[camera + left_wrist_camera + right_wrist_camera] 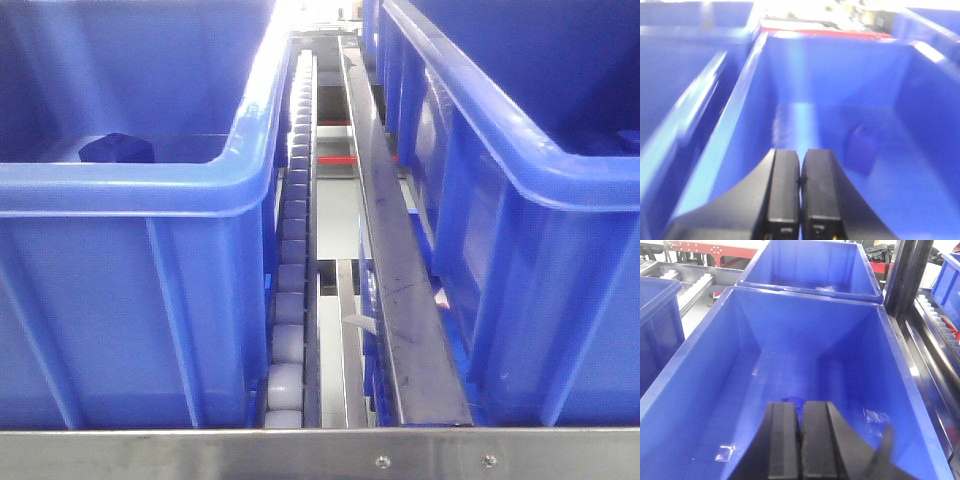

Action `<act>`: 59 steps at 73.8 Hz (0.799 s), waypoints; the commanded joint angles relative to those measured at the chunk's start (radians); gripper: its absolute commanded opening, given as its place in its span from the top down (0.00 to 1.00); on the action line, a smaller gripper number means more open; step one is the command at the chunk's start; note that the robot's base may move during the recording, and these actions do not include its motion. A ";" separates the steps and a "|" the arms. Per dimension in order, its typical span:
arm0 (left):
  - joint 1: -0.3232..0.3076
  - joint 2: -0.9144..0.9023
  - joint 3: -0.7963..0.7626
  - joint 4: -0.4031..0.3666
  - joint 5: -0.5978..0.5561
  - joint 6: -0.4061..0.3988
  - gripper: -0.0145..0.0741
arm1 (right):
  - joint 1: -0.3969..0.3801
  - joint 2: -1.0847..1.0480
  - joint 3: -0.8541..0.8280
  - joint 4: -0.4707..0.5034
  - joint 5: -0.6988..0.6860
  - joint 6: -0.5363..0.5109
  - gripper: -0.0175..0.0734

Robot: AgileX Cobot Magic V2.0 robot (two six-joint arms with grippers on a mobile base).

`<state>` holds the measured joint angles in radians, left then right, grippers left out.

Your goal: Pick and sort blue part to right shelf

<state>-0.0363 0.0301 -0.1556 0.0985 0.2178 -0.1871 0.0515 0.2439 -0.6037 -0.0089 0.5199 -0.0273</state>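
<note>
A small dark blue part (792, 400) lies beyond the tips of my right gripper (800, 404), which is shut on nothing above the floor of a large blue crate (700, 365) on the right shelf. My left gripper (800, 151) is shut with nothing between its fingers, high over another blue crate (745, 110). A second blue part (863, 148) lies on that crate's floor, ahead and to the right of the fingers. In the front view a dark blue part (115, 148) rests in the left crate (130, 185). Neither gripper appears in the front view.
A roller track (290, 250) and a flat metal rail (395, 280) run between the left crate and a right crate (520, 170). A steel bar (320, 455) crosses the front. Clear plastic scraps (726, 452) lie on the crate floor. Another crate (810, 265) stands behind, beside a black post (905, 275).
</note>
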 commanded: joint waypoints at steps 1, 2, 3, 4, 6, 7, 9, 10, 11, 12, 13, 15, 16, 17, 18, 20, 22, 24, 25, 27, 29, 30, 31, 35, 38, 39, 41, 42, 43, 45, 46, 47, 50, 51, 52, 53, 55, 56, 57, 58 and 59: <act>0.010 -0.023 0.040 -0.014 -0.152 -0.001 0.70 | -0.005 0.010 -0.024 -0.001 -0.090 -0.006 0.74; 0.010 -0.028 0.058 -0.013 -0.159 -0.001 0.70 | -0.005 0.010 -0.024 -0.001 -0.090 -0.006 0.74; 0.010 -0.033 0.069 -0.016 -0.166 -0.001 0.70 | -0.005 0.010 -0.024 -0.001 -0.090 -0.006 0.74; 0.010 -0.040 0.079 -0.018 -0.173 -0.001 0.70 | -0.005 0.010 -0.024 -0.001 -0.090 -0.006 0.74; 0.010 -0.047 0.094 -0.017 -0.188 -0.001 0.70 | -0.005 0.010 -0.024 -0.001 -0.090 -0.006 0.74; 0.010 -0.051 0.109 -0.020 -0.196 -0.001 0.70 | -0.005 0.010 -0.024 -0.001 -0.090 -0.006 0.74; 0.010 -0.059 0.129 -0.025 -0.218 -0.001 0.70 | -0.005 0.010 -0.024 -0.001 -0.090 -0.006 0.74; 0.010 -0.059 0.134 -0.029 -0.228 -0.001 0.70 | -0.005 0.010 -0.024 -0.001 -0.090 -0.006 0.74; 0.010 -0.059 0.145 -0.034 -0.244 -0.001 0.70 | -0.005 0.010 -0.024 -0.001 -0.090 -0.006 0.74; 0.010 -0.059 0.160 -0.041 -0.261 -0.001 0.70 | -0.005 0.010 -0.024 -0.001 -0.090 -0.006 0.74; 0.010 -0.059 0.169 -0.044 -0.276 -0.001 0.70 | -0.005 0.010 -0.024 -0.001 -0.090 -0.006 0.74; 0.010 -0.059 0.188 -0.054 -0.309 -0.001 0.70 | -0.005 0.010 -0.024 -0.001 -0.090 -0.006 0.74; 0.010 -0.059 0.190 -0.056 -0.317 -0.001 0.70 | -0.005 0.010 -0.024 -0.001 -0.090 -0.006 0.74; 0.010 -0.059 0.188 -0.060 -0.292 -0.001 0.70 | -0.005 0.010 -0.024 -0.001 -0.091 -0.006 0.74; 0.010 -0.059 0.185 -0.060 -0.287 -0.001 0.70 | -0.005 0.010 -0.024 -0.001 -0.091 -0.006 0.74; 0.010 -0.059 0.185 -0.060 -0.289 -0.001 0.70 | -0.005 0.010 -0.024 -0.001 -0.089 -0.006 0.74; 0.010 -0.059 0.185 -0.060 -0.300 -0.001 0.70 | -0.005 0.010 -0.024 -0.001 -0.090 -0.006 0.74; 0.010 -0.059 0.185 -0.060 -0.299 -0.001 0.70 | -0.005 0.010 -0.024 -0.001 -0.090 -0.006 0.74; 0.010 -0.059 0.185 -0.060 -0.302 -0.001 0.70 | -0.005 0.010 -0.024 -0.001 -0.090 -0.006 0.74; 0.010 -0.059 0.185 -0.060 -0.304 -0.001 0.70 | -0.005 0.010 -0.024 -0.001 -0.090 -0.006 0.74; 0.010 -0.059 0.185 -0.060 -0.303 -0.001 0.70 | -0.005 0.010 -0.024 -0.001 -0.090 -0.006 0.74; 0.010 -0.059 0.185 -0.060 -0.302 -0.001 0.70 | -0.005 0.010 -0.024 -0.001 -0.090 -0.006 0.74; 0.010 -0.059 0.185 -0.060 -0.301 -0.001 0.70 | -0.005 0.010 -0.024 -0.001 -0.090 -0.006 0.74; 0.010 -0.059 0.185 -0.060 -0.301 -0.001 0.70 | -0.005 0.010 -0.024 -0.001 -0.090 -0.006 0.74; 0.010 -0.059 0.185 -0.060 -0.301 -0.001 0.70 | -0.005 0.010 -0.024 -0.001 -0.090 -0.006 0.74; 0.010 -0.059 0.185 -0.060 -0.301 -0.001 0.70 | -0.005 0.010 -0.024 -0.001 -0.090 -0.006 0.74; 0.010 -0.059 0.185 -0.060 -0.301 -0.001 0.70 | -0.005 0.010 -0.024 -0.001 -0.090 -0.006 0.74; 0.010 -0.059 0.185 -0.060 -0.301 -0.001 0.70 | -0.005 0.010 -0.024 -0.001 -0.090 -0.006 0.74; 0.010 -0.059 0.185 -0.060 -0.301 -0.001 0.70 | -0.005 0.010 -0.024 -0.001 -0.090 -0.006 0.74; 0.010 -0.059 0.185 -0.060 -0.301 -0.001 0.70 | -0.005 0.010 -0.024 -0.001 -0.090 -0.006 0.74; 0.010 -0.059 0.185 -0.060 -0.301 -0.001 0.70 | -0.005 0.010 -0.024 -0.001 -0.090 -0.006 0.74; 0.010 -0.059 0.185 -0.060 -0.301 -0.001 0.70 | -0.005 0.010 -0.024 -0.001 -0.090 -0.006 0.74; 0.010 -0.059 0.185 -0.060 -0.301 -0.001 0.70 | -0.005 0.010 -0.024 -0.001 -0.090 -0.006 0.74; 0.010 -0.059 0.185 -0.060 -0.301 -0.001 0.70 | -0.005 0.010 -0.024 -0.001 -0.090 -0.006 0.74; 0.010 -0.059 0.185 -0.060 -0.301 -0.001 0.70 | -0.005 0.010 -0.024 -0.001 -0.090 -0.006 0.74; 0.010 -0.059 0.185 -0.060 -0.301 -0.001 0.70 | -0.005 0.010 -0.024 -0.001 -0.090 -0.006 0.74; 0.010 -0.059 0.185 -0.060 -0.301 -0.001 0.70 | -0.005 0.010 -0.024 -0.001 -0.090 -0.006 0.74; 0.010 -0.059 0.185 -0.060 -0.301 -0.001 0.70 | -0.005 0.010 -0.024 -0.001 -0.090 -0.006 0.74; 0.010 -0.059 0.185 -0.060 -0.301 -0.001 0.70 | -0.005 0.010 -0.024 -0.001 -0.090 -0.006 0.74; 0.010 -0.059 0.185 -0.060 -0.301 -0.001 0.70 | -0.005 0.010 -0.024 -0.001 -0.090 -0.006 0.74; 0.010 -0.059 0.185 -0.060 -0.301 -0.001 0.70 | -0.005 0.010 -0.024 -0.001 -0.090 -0.006 0.74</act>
<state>-0.0272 -0.0053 0.0059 0.0488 0.0093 -0.1871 0.0515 0.2439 -0.6037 -0.0081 0.5199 -0.0273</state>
